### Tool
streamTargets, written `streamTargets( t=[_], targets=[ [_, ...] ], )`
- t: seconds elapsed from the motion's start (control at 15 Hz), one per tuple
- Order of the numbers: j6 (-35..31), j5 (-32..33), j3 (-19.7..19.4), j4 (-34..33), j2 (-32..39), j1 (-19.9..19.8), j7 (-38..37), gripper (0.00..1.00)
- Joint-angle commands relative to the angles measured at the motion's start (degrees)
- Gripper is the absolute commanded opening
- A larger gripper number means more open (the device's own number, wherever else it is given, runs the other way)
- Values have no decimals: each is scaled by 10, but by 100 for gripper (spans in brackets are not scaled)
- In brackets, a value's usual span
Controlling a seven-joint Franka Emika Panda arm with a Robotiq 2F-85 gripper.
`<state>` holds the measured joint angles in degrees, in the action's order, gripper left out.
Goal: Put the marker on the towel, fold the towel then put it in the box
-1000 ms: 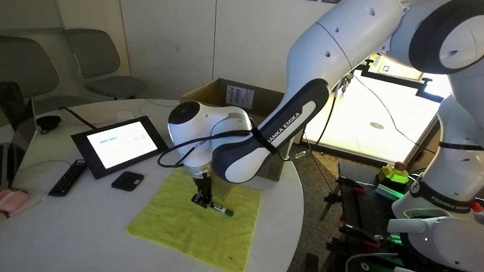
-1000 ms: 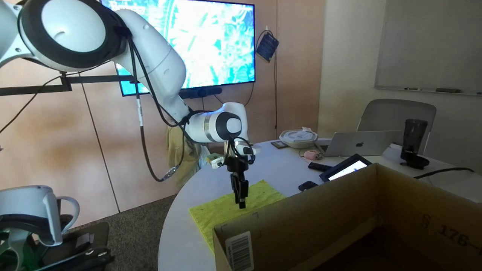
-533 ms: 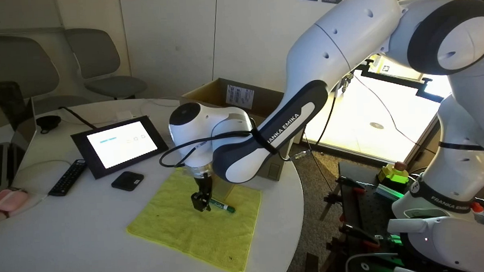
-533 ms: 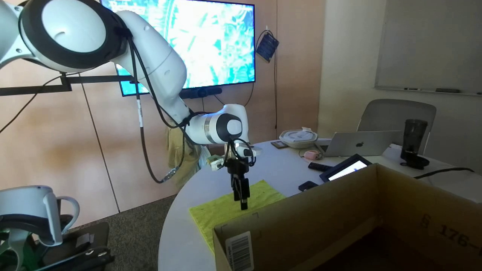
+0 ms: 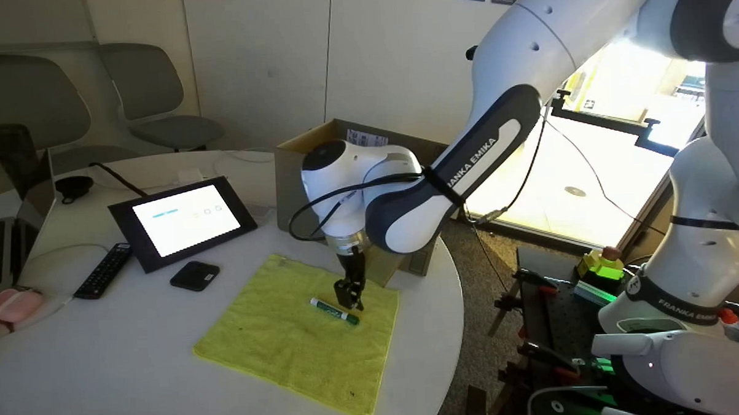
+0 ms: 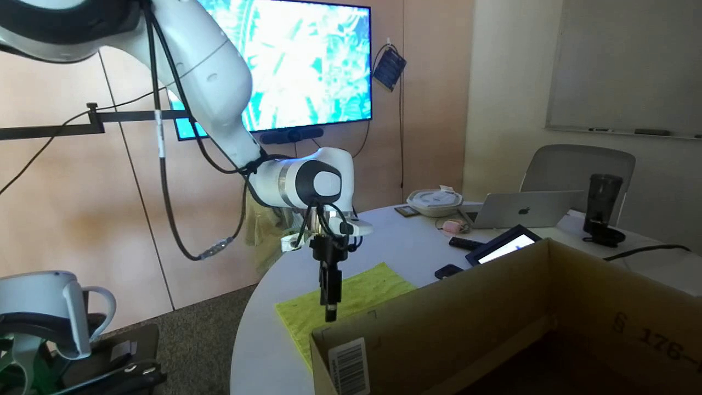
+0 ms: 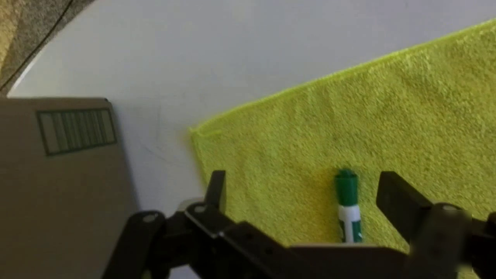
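The marker (image 5: 334, 311) lies on its side on the towel (image 5: 276, 349), well inside the edges and in the half nearer the box (image 5: 290, 195), its whole length in sight in an exterior view. It looks light, stiff and smooth, so it would probably roll or slide if the towel were tugged; should it need moving, the middle of the barrel seems the best hold. The towel is spread flat. Being thin and soft, it should weigh little and drape easily; neither thing seems fragile. For folding, I would pinch an edge or corner from low down, the jaws nearly at the counter (image 5: 135, 375), and lift slowly so the marker does not tip out.

The jaws are spread wide apart and hold nothing. They hang over the towel near the marker's green cap (image 7: 346, 190), on the side toward the box; they are about a hand's width above it. In the wrist view the box's wall stands near the towel's corner, a strip of counter between.

Half a second ago the jaws hid the marker's back end in an exterior view; they have since shifted toward the box, and the marker shows uncovered. It has not visibly moved, and the towel lies as it did. Farther out, the tablet (image 5: 185, 217) and remote control (image 5: 104, 272) have stayed put.
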<state>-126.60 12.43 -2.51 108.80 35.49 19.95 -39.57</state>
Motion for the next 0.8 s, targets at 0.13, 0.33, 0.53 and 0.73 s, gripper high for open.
streamTargets(
  t=[0.13, 0.33, 0.53, 0.73],
  targets=[
    [-43, -49, 2, 184, -138, -47, -23, 100],
    [-92, -65, 3, 235, -152, -62, -53, 100],
    [-160, -94, 13, 276, -145, -80, -46, 100],
    [-223, -131, 18, 304, -134, -87, -40, 100]
  ],
)
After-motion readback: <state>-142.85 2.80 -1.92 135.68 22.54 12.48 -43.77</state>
